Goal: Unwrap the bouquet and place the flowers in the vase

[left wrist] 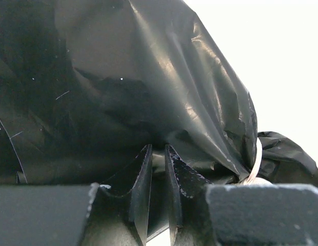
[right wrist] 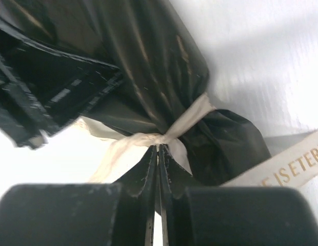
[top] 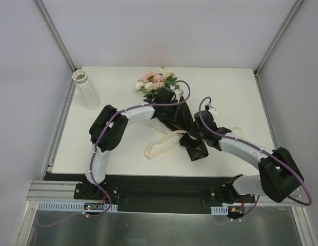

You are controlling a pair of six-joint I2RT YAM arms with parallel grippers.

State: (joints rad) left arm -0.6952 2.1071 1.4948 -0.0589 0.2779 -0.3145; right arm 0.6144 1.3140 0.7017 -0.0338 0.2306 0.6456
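The bouquet lies across the middle of the table, its pink and cream flowers (top: pixel 155 82) at the far end and its black paper wrap (top: pixel 183 128) trailing toward me. The cream ribbon (right wrist: pixel 192 119) is still knotted round the paper's neck, and loose ribbon loops (top: pixel 161 144) lie on the table. My left gripper (left wrist: pixel 158 147) is slightly open over the black paper (left wrist: pixel 148 77) just below the blooms. My right gripper (right wrist: pixel 159 147) is shut on the ribbon at its knot. The white ribbed vase (top: pixel 86 89) stands apart at the far left.
A printed ribbon tail (right wrist: pixel 297 166) lies on the white table (top: pixel 236 97) beside the wrap's lower end. Grey walls and metal posts (top: pixel 56 31) enclose the table on three sides. Both arms (top: pixel 133 113) cross the table's middle.
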